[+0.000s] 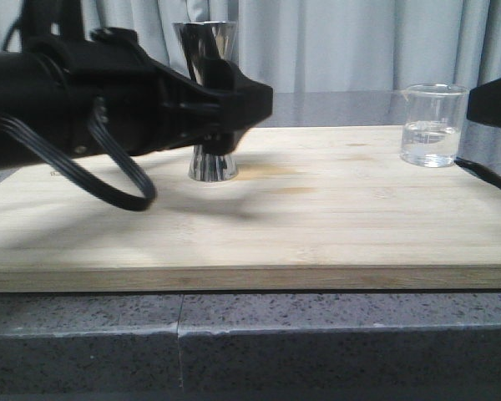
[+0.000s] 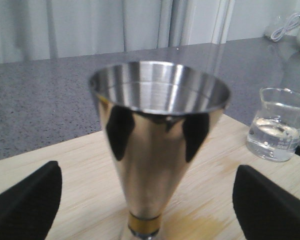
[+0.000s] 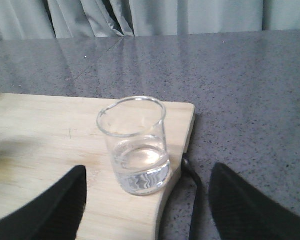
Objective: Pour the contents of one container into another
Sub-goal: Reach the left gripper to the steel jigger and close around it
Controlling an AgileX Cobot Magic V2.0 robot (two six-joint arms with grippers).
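The steel hourglass jigger (image 1: 205,42) stands upright on the wooden board (image 1: 334,217), left of centre. My left gripper (image 1: 238,104) reaches in from the left at its waist height. In the left wrist view the jigger (image 2: 157,145) rises between the black fingers (image 2: 25,200), and the left gripper (image 2: 147,212) is open, clear of the jigger on both sides. The clear glass beaker (image 1: 434,125), about a third full of clear liquid, stands at the board's far right corner. In the right wrist view the beaker (image 3: 135,147) sits just ahead of my open right gripper (image 3: 147,210), untouched.
The board lies on a grey speckled counter (image 1: 234,342) with a pale curtain behind. A black cable (image 3: 192,200) runs along the board's right edge close to the beaker. Only a piece of my right gripper (image 1: 494,100) shows at the front view's right edge.
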